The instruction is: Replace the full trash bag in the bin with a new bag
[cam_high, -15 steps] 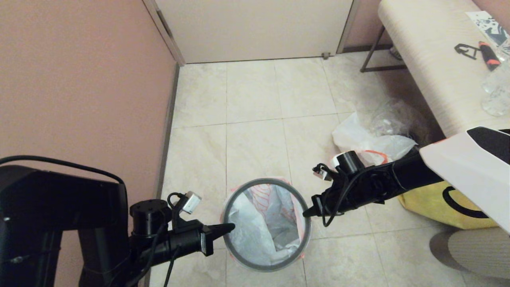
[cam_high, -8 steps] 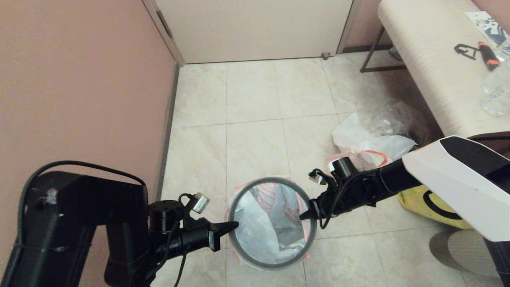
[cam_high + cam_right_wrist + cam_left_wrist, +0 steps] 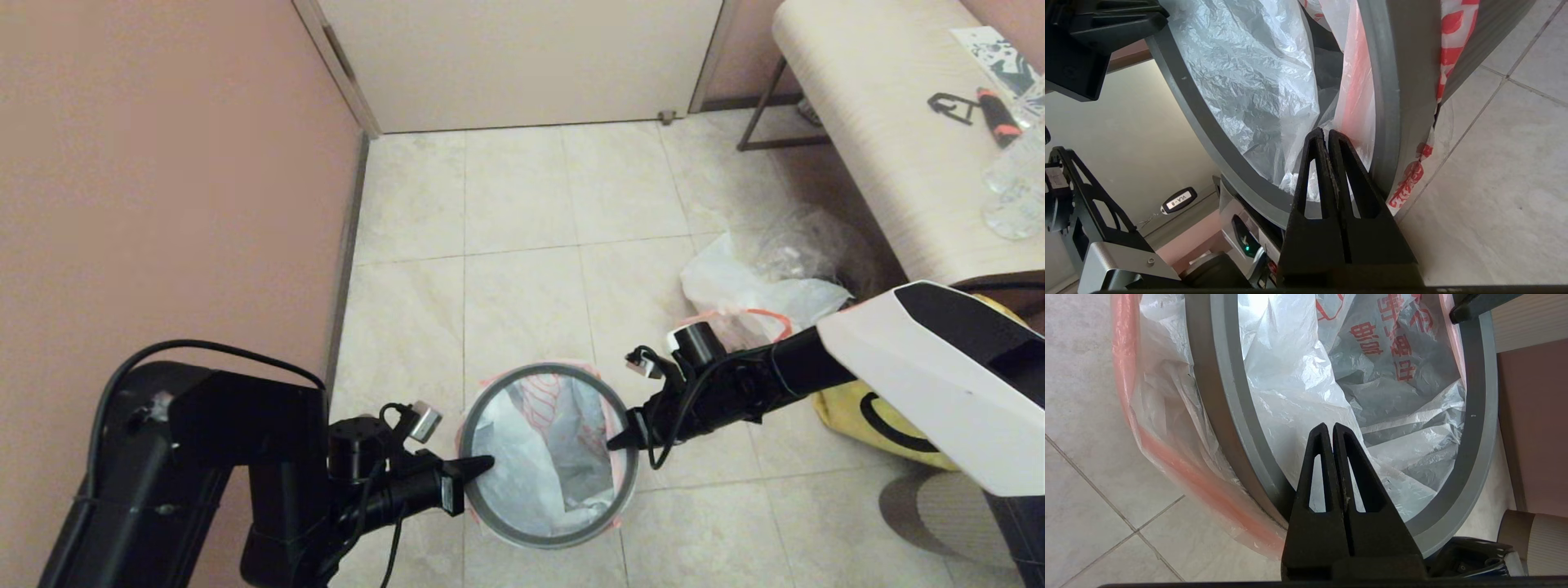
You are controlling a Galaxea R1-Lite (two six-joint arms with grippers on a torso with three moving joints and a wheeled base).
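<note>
Left wrist view: new bag (image 3: pixel 1392 363) carries red Chinese-style lettering, unreadable.

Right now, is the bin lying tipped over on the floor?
No, in the head view the bin stands upright, its round opening facing up with the new bag lining it.

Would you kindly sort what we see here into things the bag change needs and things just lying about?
Job:
- bin
- new bag lining it
- full trash bag on the floor
- left gripper, right gripper, at the bin's rim

Lying about:
- yellow tote
- bench
- orange-handled tool
</note>
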